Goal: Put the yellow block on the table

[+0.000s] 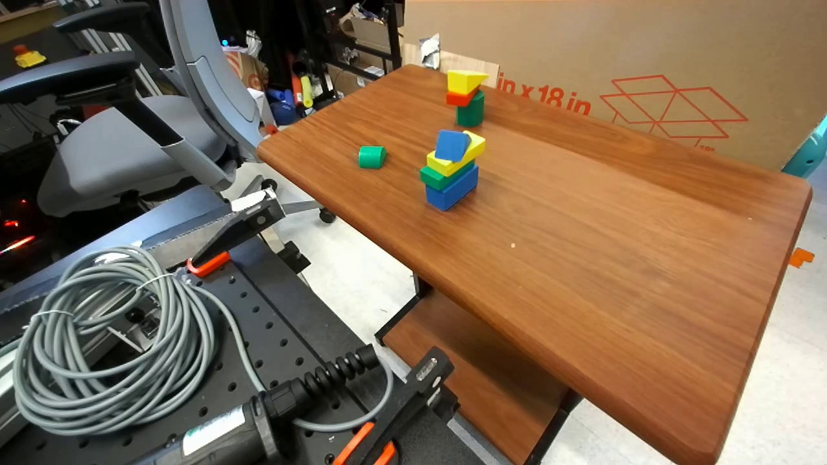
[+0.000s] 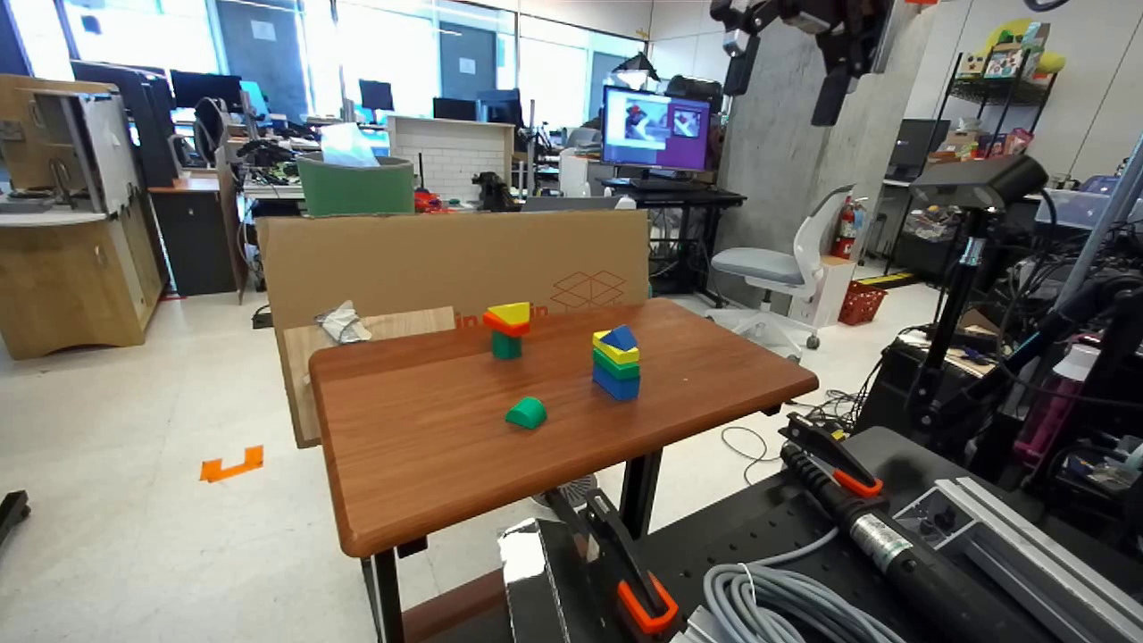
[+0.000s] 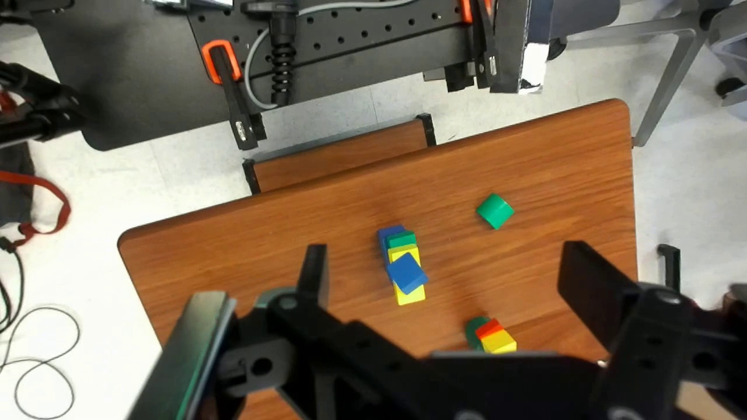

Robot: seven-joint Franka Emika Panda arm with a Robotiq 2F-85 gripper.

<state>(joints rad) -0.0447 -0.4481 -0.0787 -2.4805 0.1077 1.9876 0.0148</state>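
operator: state of the end effector [image 3: 450, 268]?

technician: spread. in the wrist view you see its two fingers [image 3: 314, 274] standing wide apart, one toward 9 o'clock and one toward 3 o'clock. in an exterior view you see it suspended high, between 1 and 2 o'clock from the center of that view, well apart from the surface [image 2: 429, 433].

operator: location of the yellow block [image 1: 465, 81]?

technician: in both exterior views you see it resting on the red block [image 1: 459, 99], which rests on the upright green cylinder [image 1: 471, 115] and overhangs it in part. the yellow block is raised above the surface, not yet set directly on it.

operator: positions of the remaining items?

technician: use the wrist view, with 12 o'clock at its top edge, and take the four-piece stack [image 3: 407, 271] as your clock center. that stack comprises, from the base up, a blue block [image 1: 454, 188], a flat green block [image 1: 435, 179], a yellow slab [image 1: 477, 149] and a blue wedge [image 1: 451, 146], the wedge turned askew on the slab. from there, you read the yellow block at 4 o'clock and the green half-round block [image 3: 495, 211] at 2 o'clock, lying apart from the stacked pieces. the black workbench [image 3: 350, 67] lies at 11 o'clock.
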